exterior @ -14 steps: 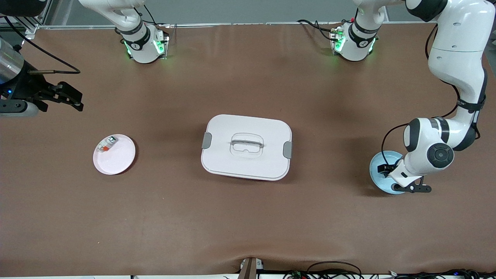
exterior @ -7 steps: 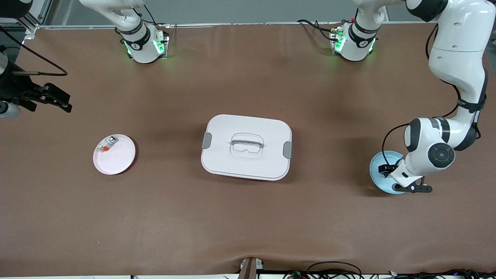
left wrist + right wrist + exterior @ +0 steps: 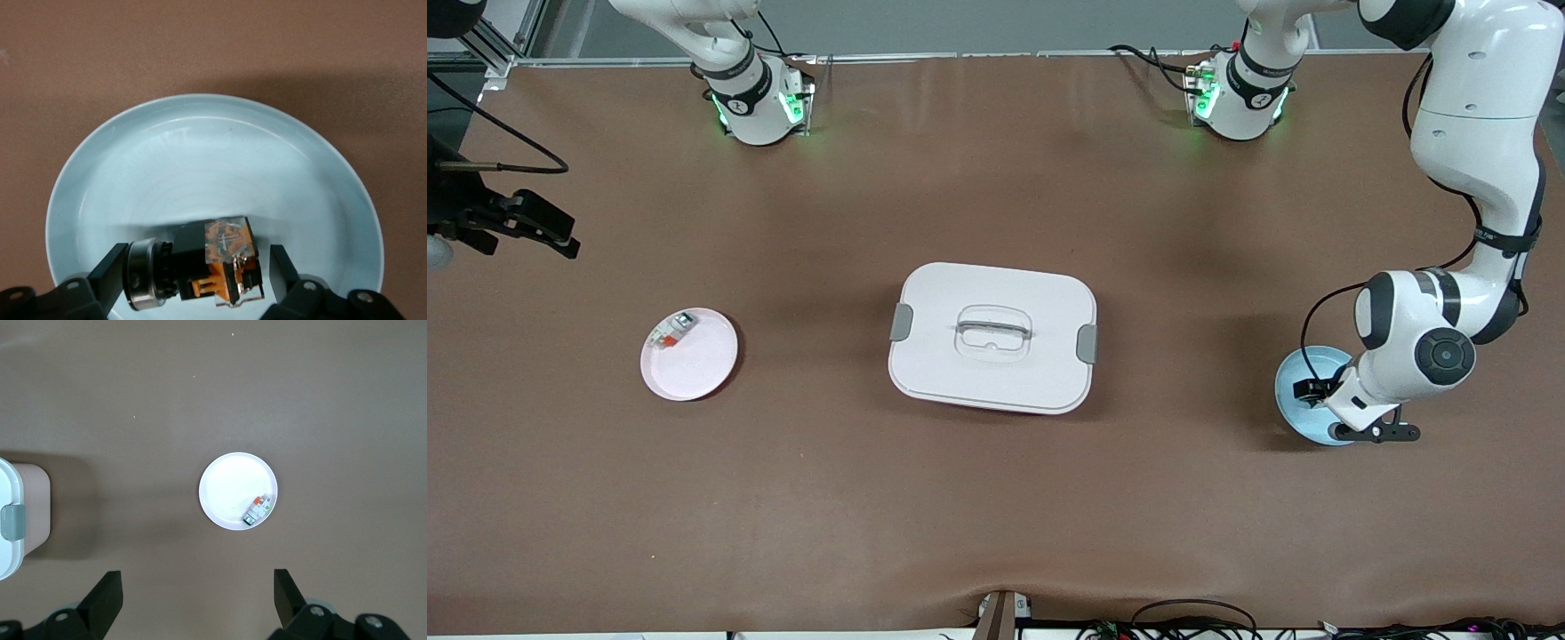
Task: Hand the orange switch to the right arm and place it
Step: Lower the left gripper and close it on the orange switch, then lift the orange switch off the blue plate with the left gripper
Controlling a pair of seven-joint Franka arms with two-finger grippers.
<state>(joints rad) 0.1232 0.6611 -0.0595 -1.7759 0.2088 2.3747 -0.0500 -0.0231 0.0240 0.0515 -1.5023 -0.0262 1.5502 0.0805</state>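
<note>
Narrowing around the orange switch [image 3: 213,263] in the pale blue dish [image 3: 200,153] at the left arm's end of the tabletop [image 3: 996,498] — left pincer [image 3: 200,277] closing in from a wider spread, fingers flanking the part, not yet visibly clamped. Pulling back toward the tabletop's edge — right pincer [image 3: 197,597], spread wide and empty, waiting above the white plate [image 3: 230,483] with its small white-grey part [image 3: 259,509]. Likely beginning the pickup; handover yet to come.

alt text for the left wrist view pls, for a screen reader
The left tool straddles a small black and orange switch lying in a pale blue plate, one finger on each side of it with a slight gap showing, so no grip yet. The plate sits on a brown table.
</note>
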